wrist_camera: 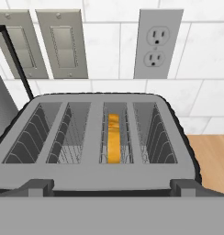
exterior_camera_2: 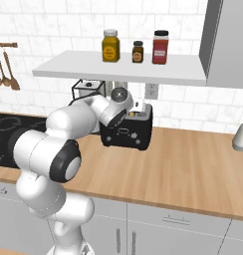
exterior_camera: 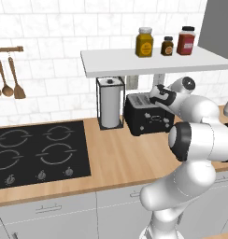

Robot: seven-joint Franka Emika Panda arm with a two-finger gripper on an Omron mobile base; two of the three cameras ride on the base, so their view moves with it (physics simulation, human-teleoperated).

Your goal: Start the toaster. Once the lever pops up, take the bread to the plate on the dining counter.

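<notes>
My fingertips [wrist_camera: 38, 187] stand spread wide with nothing between them, my gripper [wrist_camera: 113, 188] poised just above the near edge of the toaster [wrist_camera: 100, 137]. Below me the bread [wrist_camera: 114, 137] sits upright, sunk in the third slot from the left. Past the toaster, on the tiled wall, hang two switch plates [wrist_camera: 63, 43] and a power outlet [wrist_camera: 158, 43].

toaster [exterior_camera: 146, 116]: matt black shell, smooth grey metal-look top, thin wire racks in the slots
bread [wrist_camera: 113, 138]: tan, dull crust
counter [exterior_camera: 125, 158] under toaster: light wood grain, satin
wall [wrist_camera: 109, 50] behind toaster: glossy white marbled tile
stovetop [exterior_camera: 39, 151] left of toaster: glossy black glass
</notes>
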